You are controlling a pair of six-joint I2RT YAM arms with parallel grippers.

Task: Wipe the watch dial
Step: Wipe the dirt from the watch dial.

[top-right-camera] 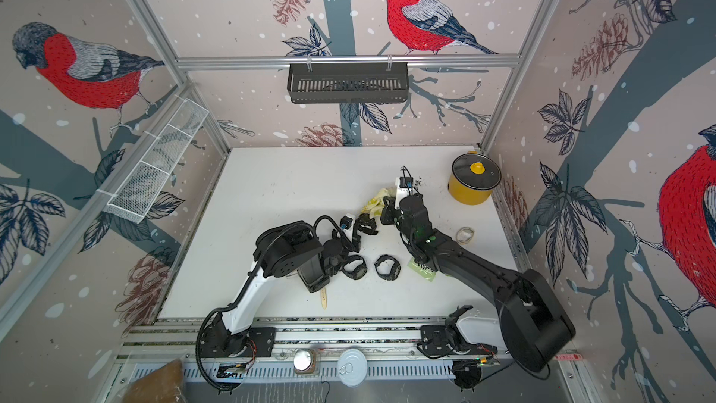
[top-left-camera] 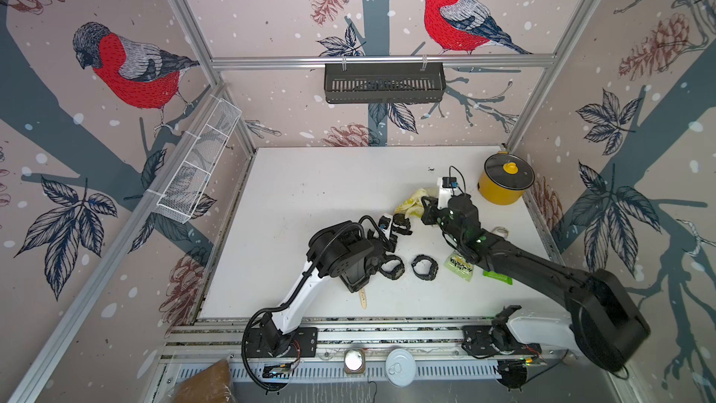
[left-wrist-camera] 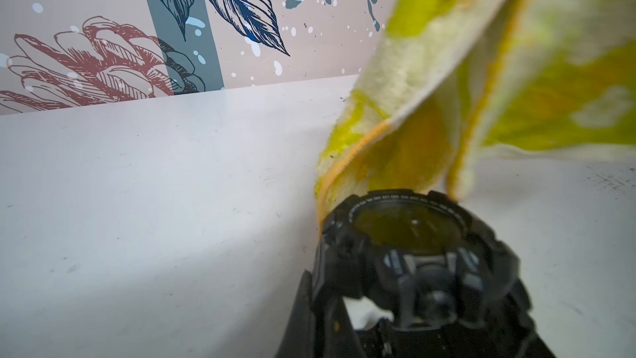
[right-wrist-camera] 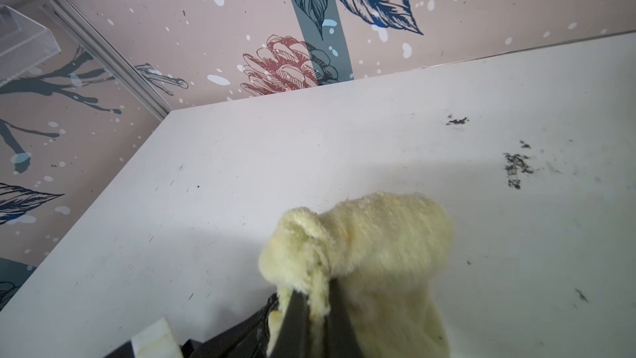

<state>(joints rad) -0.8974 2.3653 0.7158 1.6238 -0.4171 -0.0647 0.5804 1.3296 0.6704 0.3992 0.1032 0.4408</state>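
Observation:
My left gripper (top-left-camera: 394, 232) is shut on the strap of a black watch (top-left-camera: 403, 224), held on the table. In the left wrist view its round dial (left-wrist-camera: 409, 227) faces up and mirrors a yellow tint. A fluffy yellow cloth (left-wrist-camera: 430, 98) hangs over the watch's far rim and touches it there. My right gripper (right-wrist-camera: 318, 304) is shut on a bunched fold of that cloth (right-wrist-camera: 371, 246). In both top views the cloth (top-right-camera: 375, 201) sits just beyond the held watch (top-right-camera: 366, 225), with the right gripper (top-right-camera: 387, 212) beside it.
Two more black watches (top-left-camera: 393, 267) (top-left-camera: 425, 266) lie on the white table (top-left-camera: 310, 195) near the left arm. Green packets (top-left-camera: 459, 265) lie under the right arm. A yellow lidded pot (top-left-camera: 503, 182) stands at the back right. A tan strap (top-left-camera: 363, 298) lies near the front.

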